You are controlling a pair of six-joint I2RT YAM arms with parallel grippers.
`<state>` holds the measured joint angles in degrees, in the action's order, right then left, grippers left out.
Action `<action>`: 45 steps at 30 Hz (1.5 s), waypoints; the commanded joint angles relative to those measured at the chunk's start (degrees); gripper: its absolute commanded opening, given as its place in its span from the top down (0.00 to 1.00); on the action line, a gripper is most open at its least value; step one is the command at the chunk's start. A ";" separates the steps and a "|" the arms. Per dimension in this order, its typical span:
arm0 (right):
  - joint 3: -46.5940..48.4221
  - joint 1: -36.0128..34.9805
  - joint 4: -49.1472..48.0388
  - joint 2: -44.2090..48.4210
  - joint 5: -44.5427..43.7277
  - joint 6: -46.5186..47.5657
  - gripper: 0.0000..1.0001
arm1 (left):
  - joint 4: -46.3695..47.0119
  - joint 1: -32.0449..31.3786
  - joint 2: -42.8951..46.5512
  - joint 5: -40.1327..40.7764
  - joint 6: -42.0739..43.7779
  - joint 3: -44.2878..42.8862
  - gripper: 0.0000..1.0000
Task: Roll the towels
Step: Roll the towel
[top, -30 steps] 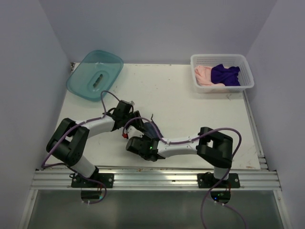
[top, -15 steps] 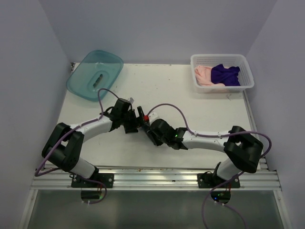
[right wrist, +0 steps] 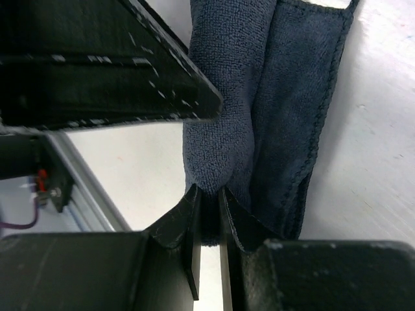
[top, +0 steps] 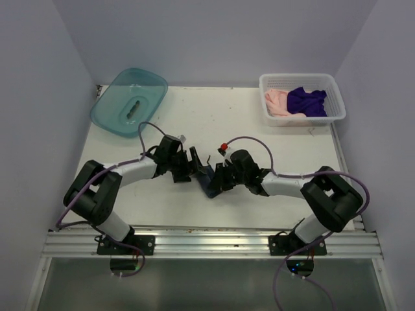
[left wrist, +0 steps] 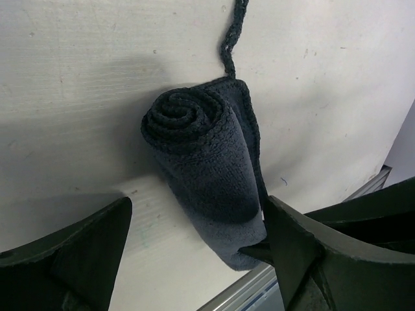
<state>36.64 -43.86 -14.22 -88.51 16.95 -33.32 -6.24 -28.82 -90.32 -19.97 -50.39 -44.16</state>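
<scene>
**Top external view.** My left gripper (top: 192,166) and my right gripper (top: 218,177) face each other nose to nose near the middle of the white table (top: 259,139). The dark slate-blue cloth towel (top: 206,179) lies on the table between them, mostly hidden by the two heads. The deep purple cloth towel (top: 306,102) and the pale pink cloth towel (top: 275,102) lie crumpled side by side in the white perforated plastic basket (top: 301,79) at the far right corner. A translucent teal plastic tub (top: 107,116) sits at the far left corner. There is a small dark item inside it that I cannot identify.

**Left wrist view.** The slate-blue towel is a short rolled cylinder lying on the table, with its spiral end towards the camera. A loose outer flap runs down its right side, and a thin hem strand (left wrist: 233,32) trails away from it across the table. My left jaws stand wide apart, with one of the fingers (left wrist: 78,259) on each side of the roll. The left finger is clear of the cloth. The right finger is just beside the roll's near end, and I cannot tell if it touches.

**Right wrist view.** My right jaws are nearly together, with the right fingertips (right wrist: 175,227) pinched on the end edge of the rolled towel. A black finger of the left gripper crosses the upper left, close to the cloth.
</scene>
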 commanded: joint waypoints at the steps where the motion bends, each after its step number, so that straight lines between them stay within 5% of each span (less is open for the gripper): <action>1: -0.52 2.62 -8.97 -3.41 12.22 -6.31 0.92 | 3.16 -0.97 -1.87 0.10 0.38 -0.93 0.15; 11: 0.09 5.18 -9.43 -6.50 16.36 -7.29 0.88 | 4.13 -1.50 -5.47 0.45 -0.23 -1.98 0.38; 16: 2.20 5.18 0.56 -1.32 11.54 -2.46 0.56 | 2.64 -1.50 -5.92 0.72 -0.23 -2.95 0.60; 21: 6.42 3.52 14.02 5.27 -3.73 5.78 0.48 | 0.97 -1.50 -4.87 1.24 -0.32 -3.47 0.62; 28: 21.08 -12.80 36.79 4.31 -32.02 17.40 0.47 | -0.18 -1.50 -4.42 1.77 -1.02 -3.91 0.63; 37: 28.74 -24.42 41.46 -7.11 -46.12 20.49 0.46 | -1.32 -1.59 -4.25 2.48 -1.64 -4.09 0.63; 45: 29.98 -26.63 39.45 -16.51 -50.43 21.46 0.46 | -2.11 -1.50 -4.16 2.83 -1.64 -4.18 0.63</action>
<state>64.75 -70.13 25.43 -103.68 -29.19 -12.78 -6.94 -30.13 -95.88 -18.61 -51.68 -46.83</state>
